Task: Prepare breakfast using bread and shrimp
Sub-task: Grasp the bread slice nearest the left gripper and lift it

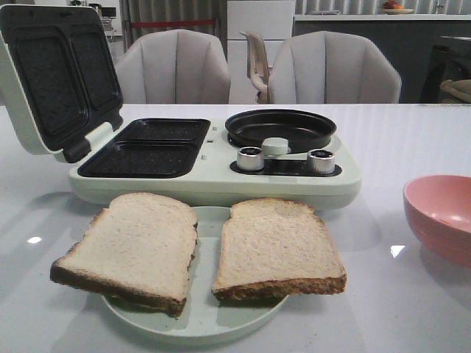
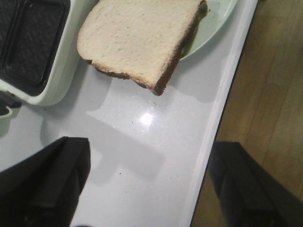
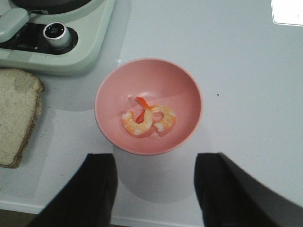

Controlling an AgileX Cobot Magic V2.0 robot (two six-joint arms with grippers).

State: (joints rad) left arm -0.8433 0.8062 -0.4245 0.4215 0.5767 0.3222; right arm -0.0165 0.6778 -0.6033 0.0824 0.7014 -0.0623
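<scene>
While both grippers hang wide, bread (image 1: 202, 250) overhangs plate (image 1: 199, 323) rim, shrimp (image 3: 147, 119) in bowl (image 3: 113, 90).

Our left gripper (image 2: 151, 189): two broad, matte black fingers (image 2: 47, 184) with flat faces and angular edges. Our right gripper (image 3: 154, 194): two matching matte black fingers (image 3: 90, 194), blocky, plain, without visible markings, screws or cables.
</scene>
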